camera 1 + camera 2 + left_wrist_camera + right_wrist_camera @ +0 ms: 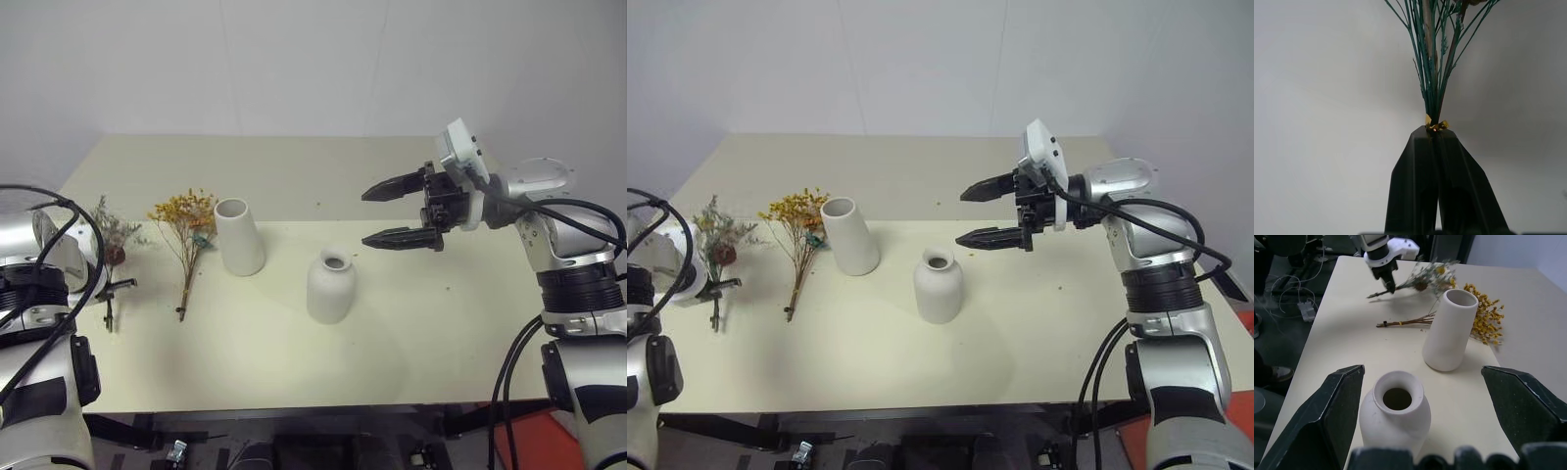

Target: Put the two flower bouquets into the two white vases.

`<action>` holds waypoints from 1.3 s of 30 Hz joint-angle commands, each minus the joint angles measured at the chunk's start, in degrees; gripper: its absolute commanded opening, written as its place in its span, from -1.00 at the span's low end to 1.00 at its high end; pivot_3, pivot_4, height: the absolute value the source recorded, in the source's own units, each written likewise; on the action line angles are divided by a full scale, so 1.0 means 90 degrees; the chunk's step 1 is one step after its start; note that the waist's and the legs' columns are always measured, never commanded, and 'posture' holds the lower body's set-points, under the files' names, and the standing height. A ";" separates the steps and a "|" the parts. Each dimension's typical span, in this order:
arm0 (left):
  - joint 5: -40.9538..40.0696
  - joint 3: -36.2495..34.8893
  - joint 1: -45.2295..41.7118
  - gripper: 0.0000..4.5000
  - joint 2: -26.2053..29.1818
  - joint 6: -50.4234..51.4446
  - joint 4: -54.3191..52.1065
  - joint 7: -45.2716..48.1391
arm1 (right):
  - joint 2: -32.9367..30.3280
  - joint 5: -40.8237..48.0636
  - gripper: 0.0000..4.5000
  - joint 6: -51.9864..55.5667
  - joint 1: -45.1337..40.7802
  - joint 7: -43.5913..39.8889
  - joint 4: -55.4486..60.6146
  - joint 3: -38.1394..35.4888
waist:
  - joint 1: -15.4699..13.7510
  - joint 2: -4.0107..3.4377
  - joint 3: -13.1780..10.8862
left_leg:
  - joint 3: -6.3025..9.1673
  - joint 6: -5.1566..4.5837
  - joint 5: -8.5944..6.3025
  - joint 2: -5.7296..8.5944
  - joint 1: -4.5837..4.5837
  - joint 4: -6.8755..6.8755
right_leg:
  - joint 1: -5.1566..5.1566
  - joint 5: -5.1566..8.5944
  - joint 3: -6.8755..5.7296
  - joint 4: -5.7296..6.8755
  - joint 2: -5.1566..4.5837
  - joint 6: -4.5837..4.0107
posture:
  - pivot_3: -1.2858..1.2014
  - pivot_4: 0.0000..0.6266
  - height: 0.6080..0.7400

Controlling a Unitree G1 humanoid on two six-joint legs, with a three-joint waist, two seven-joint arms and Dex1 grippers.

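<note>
Left eye view: cream tabletop (294, 362) with both vases standing upright mid-table. Taller tapered vase (239, 236) to the left and a bit farther back, shorter bottle-shaped vase (330, 286) to its right and nearer, clearly apart. Yellow-orange bouquet (188, 233) lying flat just left of the tall vase, blooms far, stems pointing near. Grey-green sprig bunch (111, 243) with its brown cone over at the left edge.

Right eye view: same layout. Right tool (988, 211) hanging above the tabletop, right of and beyond the short vase, fingers spread wide, gripping nothing, pointing left.

Left wrist view: left tool (1437, 134) clamped tight on the sprig bunch's thin green stems, right at a little yellow tie (1435, 125). Stems fanning out past the fingertips against blank grey background.

Right wrist view: looking between two wide-spread black fingers (1330, 406) straight at the short vase, dark round mouth facing up. Tall vase just behind it, yellow bouquet lying beside and beyond that. Farther off, left tool pinching the sprig bunch by the stem end, bunch tilted low over the tabletop; can't tell whether touching it.
</note>
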State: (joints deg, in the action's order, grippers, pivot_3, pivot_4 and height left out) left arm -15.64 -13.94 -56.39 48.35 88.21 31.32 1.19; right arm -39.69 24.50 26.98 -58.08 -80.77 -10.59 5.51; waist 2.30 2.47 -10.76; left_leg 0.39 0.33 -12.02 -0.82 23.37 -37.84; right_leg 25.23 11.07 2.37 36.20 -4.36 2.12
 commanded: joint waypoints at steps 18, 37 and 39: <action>0.0042 -0.0014 -0.0891 -0.99 -0.0388 -0.2663 -0.1868 0.0910 | 0.0888 -0.0120 1.00 -0.0238 -0.0614 0.1083 -0.0813 -0.0279 | 0.0005 0.0000 0.0000 | -0.0001 0.0000 0.0000 0.0001 -0.0001 0.0000 | 0.0000 -0.0004 0.0001 0.0000 -0.0001 0.0001 | 0.03 -0.52 1.00; -0.1033 -0.0129 -0.0460 -0.99 -0.1108 -0.6564 -0.1326 0.4801 | 0.1739 -0.0258 1.00 -0.0280 -0.0812 0.1905 -0.1269 -0.0354 | 0.0029 -0.0001 0.0000 | -0.0003 -0.0001 0.0001 -0.0002 0.0006 -0.0001 | 0.0002 -0.0017 0.0001 -0.0005 0.0002 -0.0001 | 0.03 -0.52 1.00; -0.1209 -0.0182 -0.0362 -0.99 -0.1131 -0.6722 -0.1295 0.5224 | 0.1788 -0.0276 1.00 -0.0287 -0.0814 0.1943 -0.1278 -0.0348 | 0.0029 -0.0001 0.0000 | -0.0003 -0.0001 0.0001 -0.0002 0.0009 -0.0001 | 0.0004 -0.0017 0.0000 -0.0005 0.0002 -0.0001 | 0.03 -0.52 1.00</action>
State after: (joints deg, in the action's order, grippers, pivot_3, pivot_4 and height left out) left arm -24.52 -14.25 -59.34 37.70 30.21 20.88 45.00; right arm -23.63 21.66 25.56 -63.91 -63.56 -23.31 3.83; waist 2.56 2.47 -10.76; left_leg 0.37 0.32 -12.01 -0.83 23.46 -37.84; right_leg 25.26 10.91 2.37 36.15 -4.35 2.11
